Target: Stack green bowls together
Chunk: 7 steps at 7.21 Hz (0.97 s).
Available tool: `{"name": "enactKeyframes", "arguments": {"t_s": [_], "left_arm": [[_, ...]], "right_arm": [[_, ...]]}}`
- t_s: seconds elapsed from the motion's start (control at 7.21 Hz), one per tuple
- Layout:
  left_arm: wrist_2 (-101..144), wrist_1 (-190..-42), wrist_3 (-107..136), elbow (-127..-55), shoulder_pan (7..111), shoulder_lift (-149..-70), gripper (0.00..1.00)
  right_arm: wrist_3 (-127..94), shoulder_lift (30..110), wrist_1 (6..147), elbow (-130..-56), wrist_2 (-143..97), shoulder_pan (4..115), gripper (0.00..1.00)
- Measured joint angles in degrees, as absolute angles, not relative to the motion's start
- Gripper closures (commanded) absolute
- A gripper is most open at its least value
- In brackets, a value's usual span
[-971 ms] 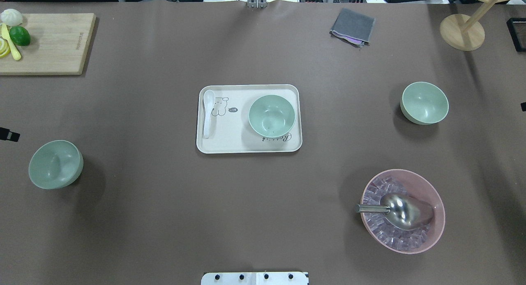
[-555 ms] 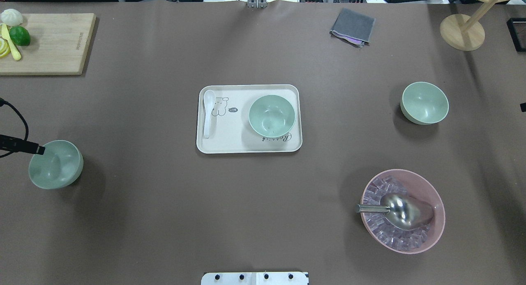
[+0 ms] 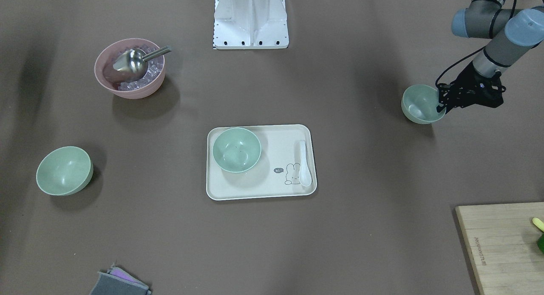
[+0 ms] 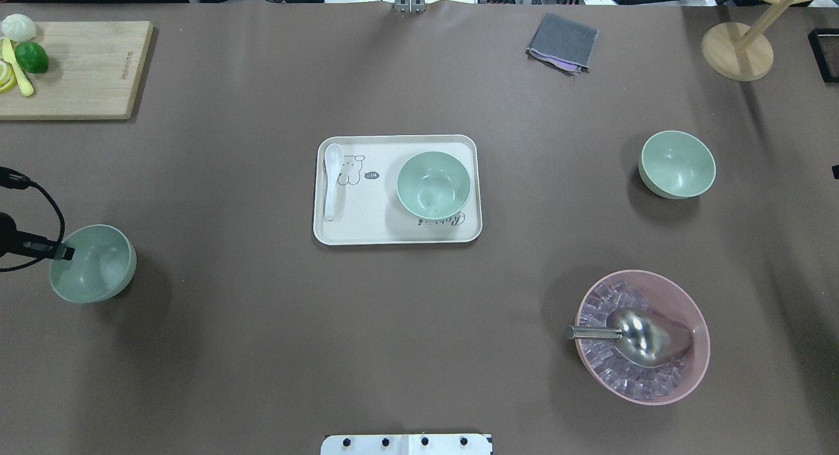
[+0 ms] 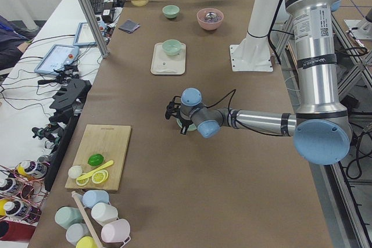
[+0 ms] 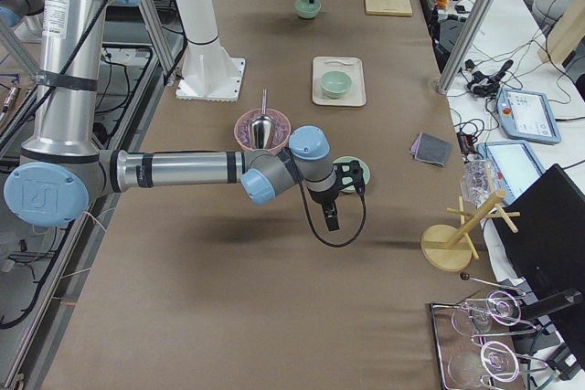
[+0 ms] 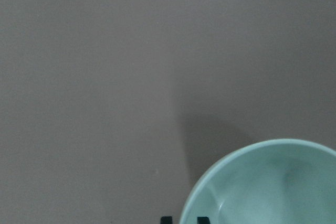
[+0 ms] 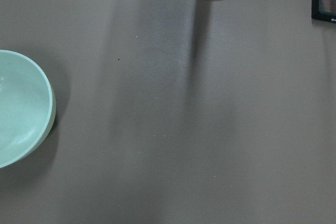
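Three pale green bowls show. One green bowl sits on the table at the left, and my left gripper is at its near-left rim. In the left wrist view the two fingertips straddle that rim close together, closing on it. A second green bowl stands in the cream tray. The third green bowl sits at the right. My right gripper hangs just right of it, apart from it; I cannot tell its state.
A white spoon lies in the tray's left part. A pink bowl of ice with a metal scoop stands front right. A cutting board with fruit, a grey cloth and a wooden stand line the far side.
My left gripper came in from the left edge and dropped onto the left bowl's rim. That bowl shifted slightly to the right. The other bowls stayed put.
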State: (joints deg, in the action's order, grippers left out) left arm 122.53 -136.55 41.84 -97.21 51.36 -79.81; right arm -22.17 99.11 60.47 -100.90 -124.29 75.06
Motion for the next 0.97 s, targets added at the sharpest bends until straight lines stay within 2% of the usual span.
{"name": "enactKeyframes", "arguments": {"t_s": [0.55, 0.97], "left_arm": [[125.45, -136.41, 41.97, -99.87, 51.76, -80.60, 1.00], [129.22, -131.62, 47.72, -102.07, 51.76, -89.63, 1.00]], "right_arm": [[-22.23, 99.14, 60.47, -100.90, -124.36, 75.06, 0.00], [-22.41, 99.14, 60.47, -100.82, -124.44, 75.06, 0.00]]}}
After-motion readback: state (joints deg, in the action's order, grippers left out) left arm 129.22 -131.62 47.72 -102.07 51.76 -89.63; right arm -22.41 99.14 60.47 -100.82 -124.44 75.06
